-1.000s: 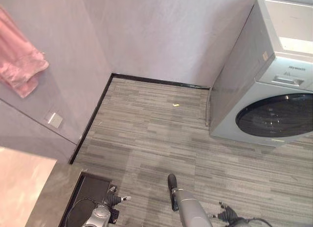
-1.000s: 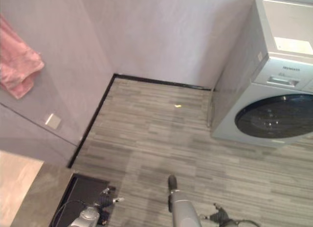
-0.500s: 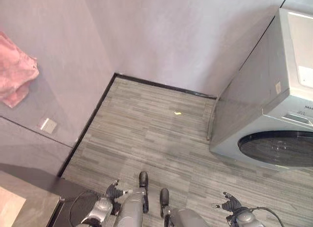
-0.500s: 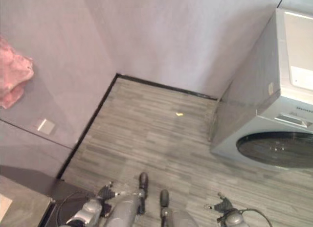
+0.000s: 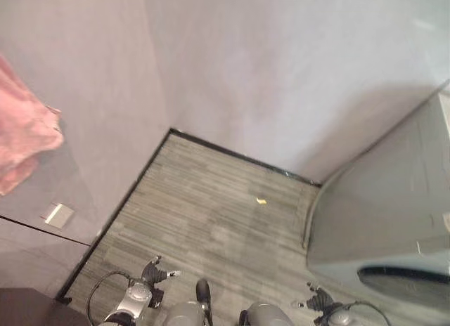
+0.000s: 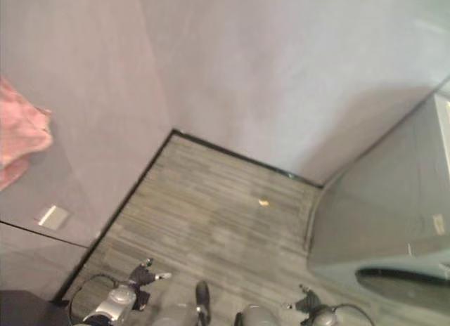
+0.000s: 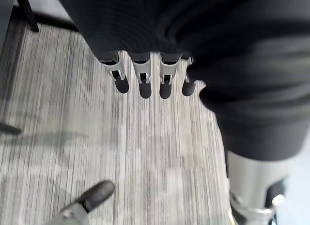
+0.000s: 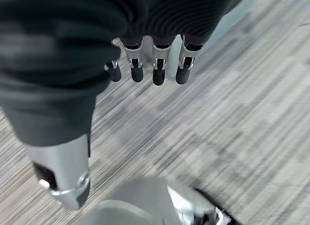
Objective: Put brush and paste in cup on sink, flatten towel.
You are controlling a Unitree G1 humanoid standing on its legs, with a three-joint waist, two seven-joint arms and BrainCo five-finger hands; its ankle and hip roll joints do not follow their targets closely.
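A pink towel [image 5: 24, 147] hangs bunched and crumpled on the grey wall at the far left. My left hand [image 5: 151, 275] hangs low above the floor at the lower left, and its fingers [image 7: 140, 82] are straight and hold nothing. My right hand [image 5: 320, 301] hangs the same way at the lower right, its fingers [image 8: 157, 70] relaxed and empty over the striped grey floor.
A washing machine [image 5: 394, 242] stands against the wall at the right. A small yellow scrap [image 5: 261, 199] lies on the floor near the corner. A wall socket [image 5: 56, 215] sits below the towel. A dark counter corner [image 5: 21, 308] shows at the lower left.
The camera has swung up and to the left: the counter has slid almost out of view and the washing machine has shifted to the right edge. Both hands still hang empty.
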